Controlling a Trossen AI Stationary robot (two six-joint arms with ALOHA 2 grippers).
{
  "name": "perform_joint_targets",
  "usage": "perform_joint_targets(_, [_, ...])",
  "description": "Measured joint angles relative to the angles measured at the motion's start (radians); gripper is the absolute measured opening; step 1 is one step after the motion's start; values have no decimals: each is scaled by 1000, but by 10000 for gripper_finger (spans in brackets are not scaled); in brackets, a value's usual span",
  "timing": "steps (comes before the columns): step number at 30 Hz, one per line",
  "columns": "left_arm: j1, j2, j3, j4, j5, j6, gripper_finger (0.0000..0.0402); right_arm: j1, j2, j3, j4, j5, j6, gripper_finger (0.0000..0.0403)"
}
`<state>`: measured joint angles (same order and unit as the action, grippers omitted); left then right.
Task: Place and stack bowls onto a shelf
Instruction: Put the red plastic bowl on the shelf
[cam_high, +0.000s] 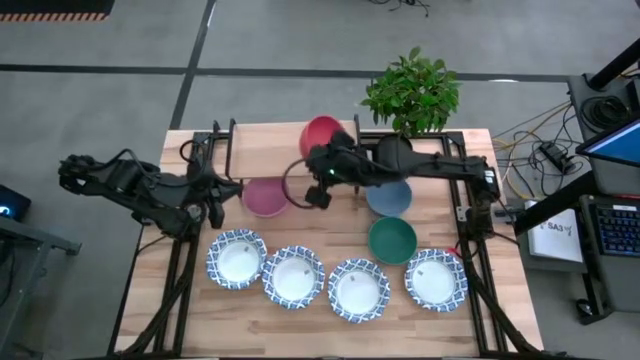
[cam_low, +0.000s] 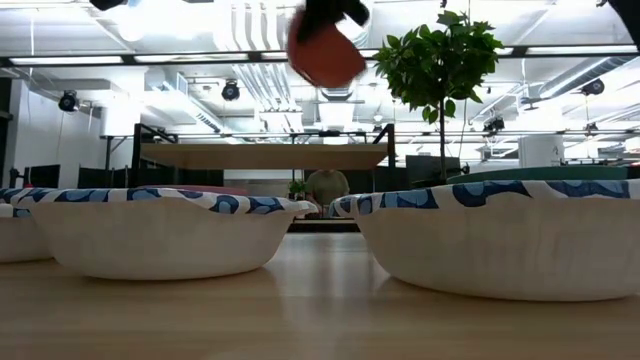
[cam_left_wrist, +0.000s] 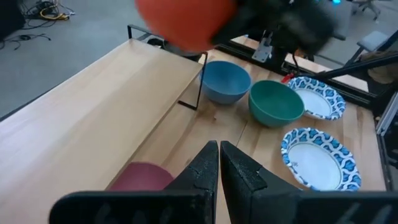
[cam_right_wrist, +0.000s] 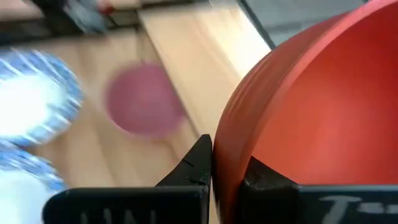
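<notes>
My right gripper (cam_high: 329, 150) is shut on the red bowl (cam_high: 321, 131), held in the air over the light-wood shelf (cam_high: 270, 137) at the table's far side. The bowl also shows high in the low view (cam_low: 325, 50). My left gripper (cam_left_wrist: 219, 155) is shut and empty, just left of the pink bowl (cam_high: 265, 197), which rests on the table in front of the shelf. The blue bowl (cam_high: 389, 198) and the green bowl (cam_high: 392, 240) rest on the table to the right. Several white bowls with blue rims (cam_high: 293, 276) rest in a row near the front edge. My right gripper pinches the red bowl's rim (cam_right_wrist: 225, 155), one finger outside the wall (cam_right_wrist: 198, 163) and one inside the bowl (cam_right_wrist: 268, 180). The bowl is lifted clear and tilted, above the shelf.
A potted plant (cam_high: 412, 95) stands at the far edge, right of the shelf. Black frame rails (cam_high: 470, 215) run along both sides of the table. Bare wood lies between the front row and the shelf.
</notes>
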<state>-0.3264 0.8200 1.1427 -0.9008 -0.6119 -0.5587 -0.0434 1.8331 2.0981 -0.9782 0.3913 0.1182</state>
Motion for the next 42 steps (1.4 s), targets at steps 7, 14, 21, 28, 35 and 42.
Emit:
perform_joint_targets(7, [0, 33, 0, 61, 0, -5, 0, -102, 70, -4, -122, 2, -12, 9])
perform_joint_targets(14, [0, 73, 0, 90, 7, -51, 0, -123, 116, -4, -129, -2, -49, 9])
perform_joint_targets(21, [0, 106, 0, 105, 23, -65, 0, -125, 129, -4, -146, 1, -78, 9])
perform_joint_targets(28, [0, 128, 0, 109, 27, -69, 0, -138, 129, -5, -145, 2, -78, 9])
perform_joint_targets(35, [0, 134, 0, 110, 28, -75, 0, -143, 133, -6, -145, 2, -82, 9])
perform_joint_targets(42, [0, 133, 0, 110, 28, -76, 0, -146, 133, -6, -143, 2, -94, 9])
